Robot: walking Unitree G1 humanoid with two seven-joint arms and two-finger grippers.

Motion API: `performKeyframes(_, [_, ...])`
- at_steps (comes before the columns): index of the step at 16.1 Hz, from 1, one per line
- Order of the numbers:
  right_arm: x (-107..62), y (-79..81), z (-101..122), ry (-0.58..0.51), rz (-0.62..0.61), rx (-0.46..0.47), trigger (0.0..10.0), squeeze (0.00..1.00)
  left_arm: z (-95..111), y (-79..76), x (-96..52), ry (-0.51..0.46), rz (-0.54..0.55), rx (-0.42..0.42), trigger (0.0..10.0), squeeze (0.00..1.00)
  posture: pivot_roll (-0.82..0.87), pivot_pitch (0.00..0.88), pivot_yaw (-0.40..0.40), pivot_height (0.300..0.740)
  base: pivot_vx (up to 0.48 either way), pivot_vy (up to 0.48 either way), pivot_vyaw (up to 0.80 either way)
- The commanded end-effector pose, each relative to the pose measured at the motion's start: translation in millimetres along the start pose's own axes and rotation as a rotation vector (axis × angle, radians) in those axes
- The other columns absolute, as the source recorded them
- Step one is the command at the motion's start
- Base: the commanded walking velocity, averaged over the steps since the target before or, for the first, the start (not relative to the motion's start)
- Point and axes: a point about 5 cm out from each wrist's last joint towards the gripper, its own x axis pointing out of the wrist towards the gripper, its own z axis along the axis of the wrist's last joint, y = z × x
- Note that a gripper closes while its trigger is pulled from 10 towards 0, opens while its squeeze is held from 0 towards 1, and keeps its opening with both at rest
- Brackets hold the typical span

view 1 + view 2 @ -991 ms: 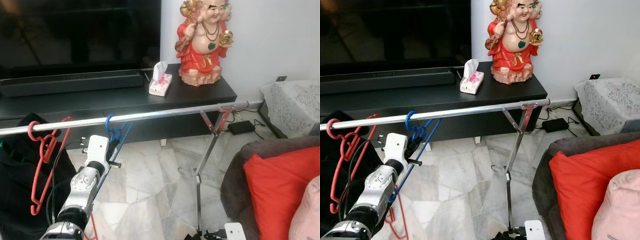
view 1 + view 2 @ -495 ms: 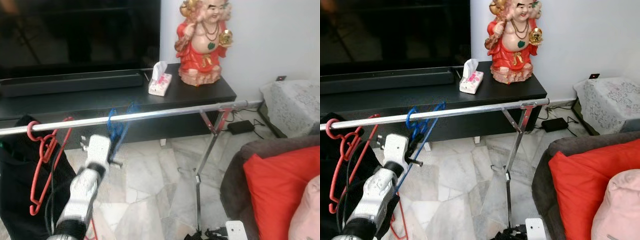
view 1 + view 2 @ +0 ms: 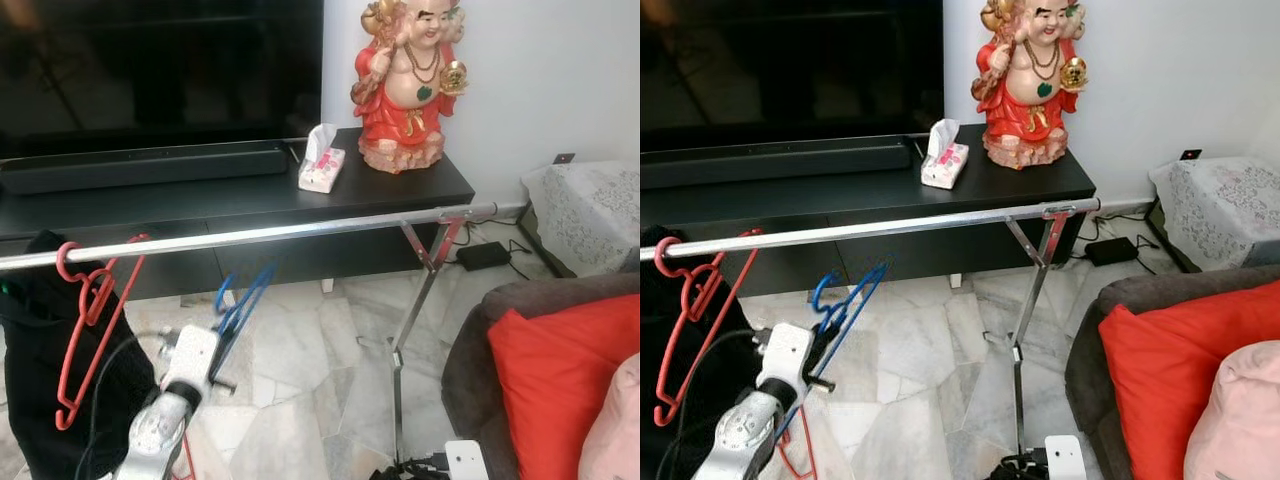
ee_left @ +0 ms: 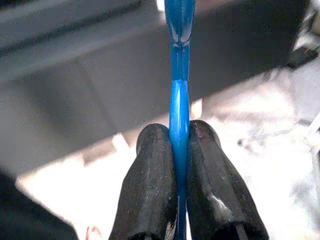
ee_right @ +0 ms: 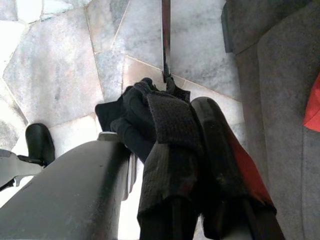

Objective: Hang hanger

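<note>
One blue hanger point(image 3: 238, 305) now off rail point(image 3: 300, 231)

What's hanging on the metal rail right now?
The red hanger and a black garment hang on the rail. The blue hanger sits below it, clamped in the left tool. Rail's far-left end is out of frame.

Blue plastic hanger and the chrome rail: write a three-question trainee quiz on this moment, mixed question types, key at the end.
1. True or false: the blue plastic hanger has its hook over the chrome clothes rail.
2. Multiple choice: what grips the blue hanger? A) the left gripper B) a person's hand C) nothing
3. Fill in: the hanger already hooked on the rail, beside the black garment, is coloured ____.

Key
1. False; its hook sits below the rail, apart from it.
2. A; the two black fingers pinch the blue bar between them.
3. Red; the red plastic hanger hangs near the rail's left end.
</note>
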Motion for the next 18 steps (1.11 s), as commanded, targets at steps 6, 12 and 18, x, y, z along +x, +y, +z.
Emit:
performKeyframes(6, [0.7,-3.4,4.3,-0.019,-0.014,0.006,10.0,0.0,-73.6,-2.3,-29.8,0.415,0.13,-0.135,10.0,0.0,-0.14,0.0,-0.015,0.74,0.0,0.0,0.0])
performKeyframes(12, [0.9,-5.7,5.2,-0.018,-0.019,0.009,10.0,0.0,-104.8,-9.2,-56.0,0.619,0.176,-0.174,10.0,0.0,-0.15,0.0,-0.013,0.74,0.0,0.0,0.0])
performKeyframes(18, [0.3,-5.3,2.7,-0.014,-0.015,0.006,10.0,0.0,-117.0,-18.0,-70.7,0.694,0.164,-0.173,10.0,0.0,-0.16,0.0,-0.003,0.74,0.0,0.044,0.0])
